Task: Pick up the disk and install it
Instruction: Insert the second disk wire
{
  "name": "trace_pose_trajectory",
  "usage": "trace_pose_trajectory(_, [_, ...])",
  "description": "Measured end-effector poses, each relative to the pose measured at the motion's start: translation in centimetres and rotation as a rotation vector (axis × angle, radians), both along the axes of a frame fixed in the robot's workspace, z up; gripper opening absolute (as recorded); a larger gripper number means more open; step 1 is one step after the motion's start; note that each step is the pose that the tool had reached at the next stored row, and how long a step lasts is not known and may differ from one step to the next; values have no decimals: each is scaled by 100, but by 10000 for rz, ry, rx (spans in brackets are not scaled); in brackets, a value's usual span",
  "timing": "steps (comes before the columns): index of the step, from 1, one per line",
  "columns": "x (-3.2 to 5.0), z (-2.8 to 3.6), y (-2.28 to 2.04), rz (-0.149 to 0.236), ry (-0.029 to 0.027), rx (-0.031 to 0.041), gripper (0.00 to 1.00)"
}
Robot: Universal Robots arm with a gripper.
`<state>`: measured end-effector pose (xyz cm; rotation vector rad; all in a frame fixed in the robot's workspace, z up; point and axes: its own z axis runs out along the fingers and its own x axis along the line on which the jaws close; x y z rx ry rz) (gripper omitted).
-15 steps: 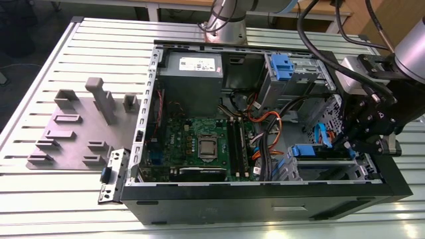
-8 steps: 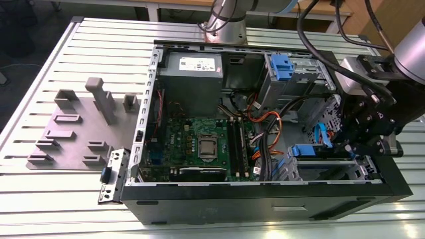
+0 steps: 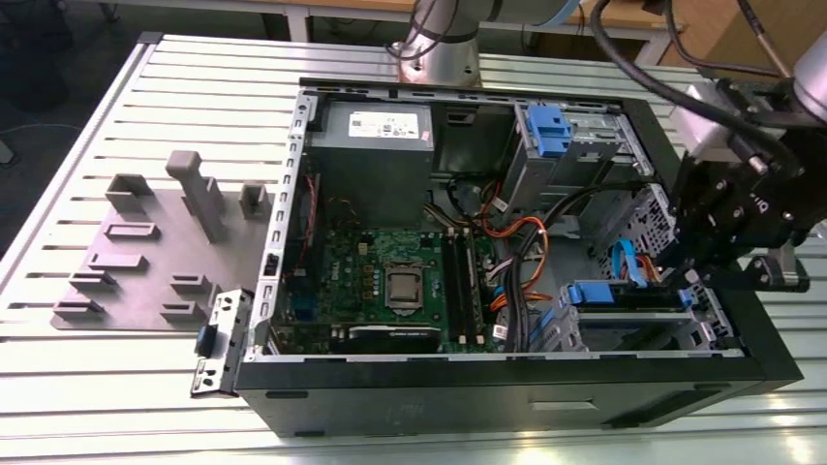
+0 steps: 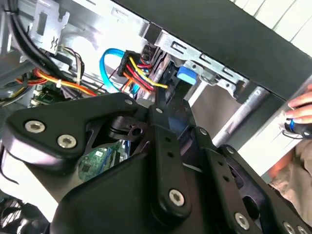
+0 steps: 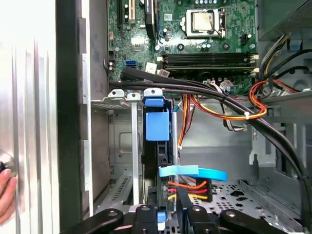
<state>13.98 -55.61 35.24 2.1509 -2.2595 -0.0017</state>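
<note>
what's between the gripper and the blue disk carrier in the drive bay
In the first wrist view, between the gripper and the disk lie a flat blue cable and red, orange and yellow wires.

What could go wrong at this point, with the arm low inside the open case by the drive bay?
1. The end effector sits amid the orange and yellow power wires and the blue data cable; it may snag or unplug them.
2. The disk stands in the metal bay; a slight tilt could jam it.
3. A person's hand rests just outside the case wall, close to the arm.
</note>
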Motion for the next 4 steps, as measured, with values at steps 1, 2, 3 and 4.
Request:
trace_pose_trajectory(1, [0,26,0,0,1,0,30])
trace_pose_trajectory(2, [0,38,0,0,0,-2,30])
trace_pose_trajectory(3, [0,38,0,0,1,1,30])
trace_pose_trajectory(4, [0,37,0,0,1,2,30])
